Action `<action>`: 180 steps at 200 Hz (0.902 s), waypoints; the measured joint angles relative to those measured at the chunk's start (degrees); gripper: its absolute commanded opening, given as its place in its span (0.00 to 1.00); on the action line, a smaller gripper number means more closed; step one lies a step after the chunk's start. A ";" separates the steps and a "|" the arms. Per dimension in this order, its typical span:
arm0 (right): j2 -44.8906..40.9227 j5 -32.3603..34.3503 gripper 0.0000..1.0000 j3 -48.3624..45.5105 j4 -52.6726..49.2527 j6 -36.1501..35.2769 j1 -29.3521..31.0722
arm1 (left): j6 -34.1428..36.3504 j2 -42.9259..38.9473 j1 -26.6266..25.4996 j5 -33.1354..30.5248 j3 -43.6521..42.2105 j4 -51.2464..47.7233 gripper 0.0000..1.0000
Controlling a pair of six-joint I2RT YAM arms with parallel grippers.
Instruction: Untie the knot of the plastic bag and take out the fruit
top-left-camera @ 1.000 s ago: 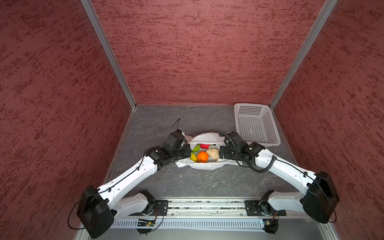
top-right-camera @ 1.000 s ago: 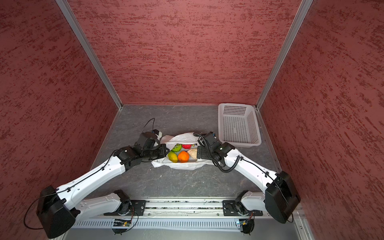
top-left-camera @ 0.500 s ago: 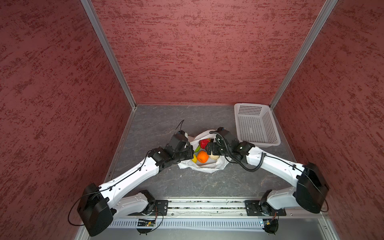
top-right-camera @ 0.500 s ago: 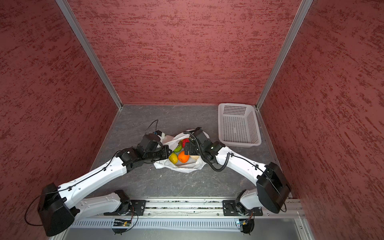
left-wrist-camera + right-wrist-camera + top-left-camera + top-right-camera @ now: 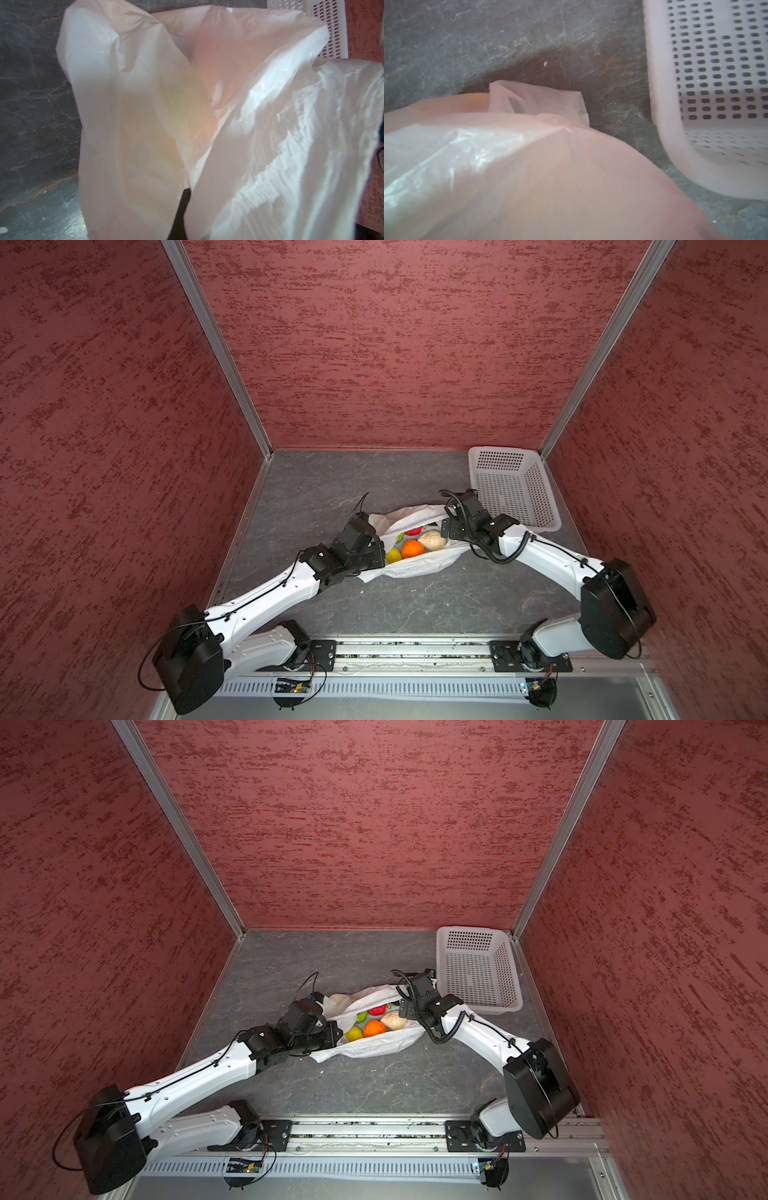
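Observation:
The white plastic bag (image 5: 415,568) (image 5: 374,1048) lies mid-table with its mouth gaping. The knot is out of view. Inside lies the fruit: an orange ball (image 5: 412,548) (image 5: 374,1028), a beige round piece (image 5: 432,539), a red berry (image 5: 413,531) and a yellow-green piece (image 5: 392,556). My left gripper (image 5: 380,551) (image 5: 337,1031) is shut on the bag's left rim. In the left wrist view plastic (image 5: 228,124) wraps one dark finger (image 5: 182,207). My right gripper (image 5: 445,529) (image 5: 402,1009) stands open at the right rim. Plastic (image 5: 529,176) hides its jaws in the right wrist view.
A white perforated basket (image 5: 536,526) (image 5: 498,1006) stands at the back right, close beside my right wrist; its wall (image 5: 716,83) shows in the right wrist view. Red walls enclose the grey table on three sides. The arm bases sit along the front rail.
My right gripper dipped left into the bag over the fruit, then drew back right toward the basket. The bag's mouth now spreads wider. The left gripper keeps its hold.

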 measured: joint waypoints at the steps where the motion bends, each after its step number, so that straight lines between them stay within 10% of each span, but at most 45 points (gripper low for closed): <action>1: 0.02 -0.26 0.99 0.00 -0.02 -0.13 0.00 | 0.00 0.00 0.00 -0.02 0.00 0.00 0.00; 180: -3.85 -9.55 0.98 0.20 -6.05 -6.56 20.04 | 0.63 2.49 -0.17 -1.27 6.21 -1.03 0.00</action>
